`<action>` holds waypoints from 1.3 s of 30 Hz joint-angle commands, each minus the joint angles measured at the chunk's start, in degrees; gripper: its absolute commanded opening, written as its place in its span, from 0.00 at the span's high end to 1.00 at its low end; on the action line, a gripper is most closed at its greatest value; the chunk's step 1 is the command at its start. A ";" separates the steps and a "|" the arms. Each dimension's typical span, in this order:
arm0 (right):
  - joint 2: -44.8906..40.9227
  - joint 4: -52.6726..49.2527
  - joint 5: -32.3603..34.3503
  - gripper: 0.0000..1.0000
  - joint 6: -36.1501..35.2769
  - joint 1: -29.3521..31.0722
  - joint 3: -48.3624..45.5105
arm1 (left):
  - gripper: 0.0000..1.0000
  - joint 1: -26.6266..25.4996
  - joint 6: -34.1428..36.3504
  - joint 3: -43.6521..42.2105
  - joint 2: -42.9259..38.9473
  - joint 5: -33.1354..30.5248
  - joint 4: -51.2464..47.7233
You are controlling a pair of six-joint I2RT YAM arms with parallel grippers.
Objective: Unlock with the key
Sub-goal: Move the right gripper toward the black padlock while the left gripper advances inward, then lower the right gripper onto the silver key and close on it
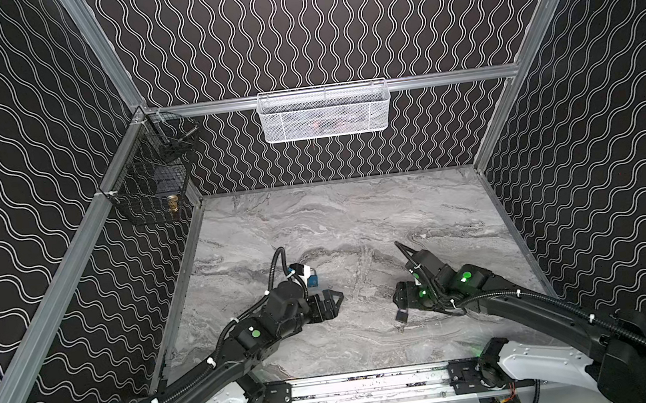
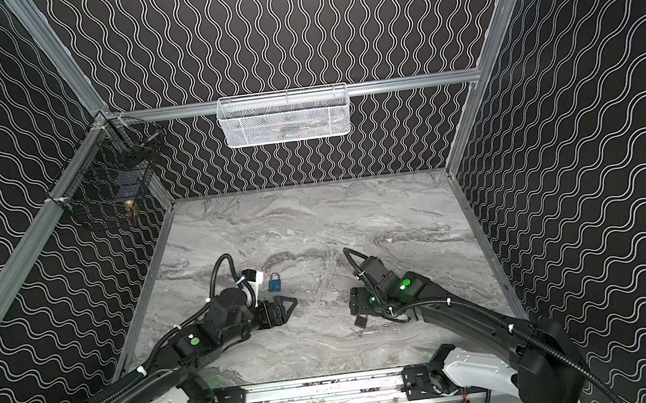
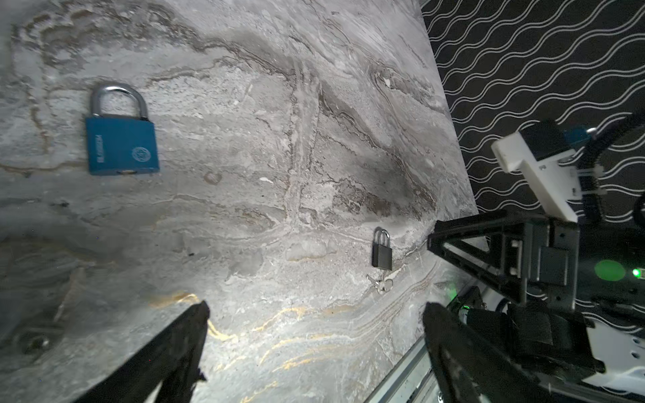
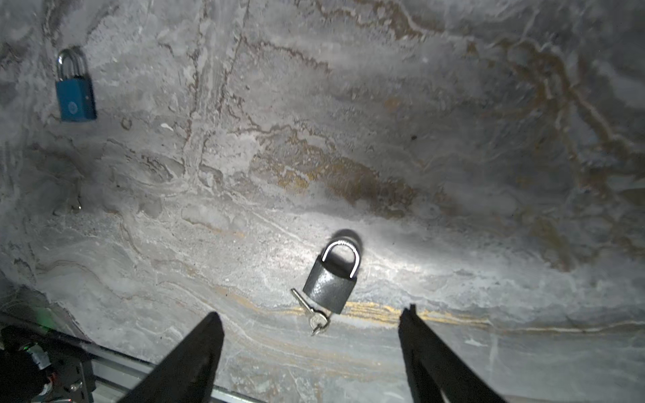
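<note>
My right hand (image 4: 312, 311) hangs released, fingers spread and grasping nothing, just beside the grey padlock (image 4: 330, 286). That padlock lies flat on the desk (image 4: 453, 174), near the front and right of centre. The key (image 4: 304, 303) lies on the desk touching the padlock's bottom corner. My left hand (image 3: 317, 304) is released as well and empty. The blue padlock (image 3: 120, 144) lies flat farther back on the left, well apart from the grey one.
</note>
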 commanded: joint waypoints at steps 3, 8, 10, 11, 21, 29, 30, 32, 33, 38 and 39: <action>1.12 -2.40 2.91 0.23 9.27 5.65 -0.49 | 0.01 -5.28 -3.83 -0.16 2.14 -5.98 3.90; 2.66 -1.63 4.31 0.27 15.24 10.55 -1.74 | 0.01 -8.92 -5.84 -0.88 4.23 -8.07 6.25; 3.77 -1.69 5.32 0.29 17.28 12.45 -1.65 | 0.01 -9.53 -5.96 -0.89 4.99 -8.40 6.48; 4.37 -1.78 5.83 0.30 18.22 13.30 -1.58 | 0.01 -9.66 -6.15 -0.73 5.43 -8.54 6.21; 6.74 -0.30 7.12 0.45 25.07 16.09 -3.38 | 0.01 -10.11 -7.47 -1.62 5.22 -9.35 5.11; 8.54 1.24 7.73 0.50 26.39 16.13 -3.57 | 0.01 -10.11 -7.60 -1.72 5.75 -9.39 4.89; 8.72 1.50 7.80 0.51 26.32 16.13 -3.64 | 0.01 -10.11 -7.65 -1.84 5.74 -9.42 4.95; 9.35 1.90 7.62 0.53 26.48 16.13 -3.77 | 0.01 -10.11 -7.83 -1.98 5.67 -9.57 4.77; 9.59 1.95 7.63 0.54 26.49 16.13 -3.73 | 0.01 -10.11 -8.00 -2.07 5.57 -9.66 4.60; 10.52 2.85 7.73 0.58 26.59 16.17 -4.08 | 0.01 -10.11 -8.59 -2.77 4.74 -10.34 4.55; 10.68 2.95 7.90 0.58 26.70 16.20 -4.12 | 0.01 -10.11 -8.62 -2.82 4.61 -10.50 4.29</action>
